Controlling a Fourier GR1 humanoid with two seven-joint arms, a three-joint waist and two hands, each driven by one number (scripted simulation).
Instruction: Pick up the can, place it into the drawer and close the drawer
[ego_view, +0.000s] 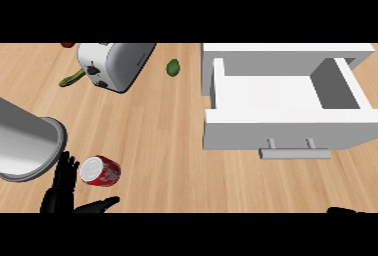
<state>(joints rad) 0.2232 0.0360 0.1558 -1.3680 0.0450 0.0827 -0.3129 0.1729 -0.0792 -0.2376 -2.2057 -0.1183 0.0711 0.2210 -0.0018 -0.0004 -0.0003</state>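
A red can (101, 171) with a silver top lies on the wooden counter at the lower left. My left hand (65, 192) stands just left of and below it, fingers straight and upright, thumb stretched out under the can, apart from it. The white drawer (284, 127) is pulled open at the right, its inside bare, with a grey handle (294, 152) on its front. Only a dark sliver of my right hand (351, 210) shows at the lower right edge.
A silver toaster (114, 64) stands at the back left with a green vegetable (71, 78) beside it. A green lime (173, 67) lies near the drawer unit. A large grey pot (26, 142) rests at the left edge, close to my left hand.
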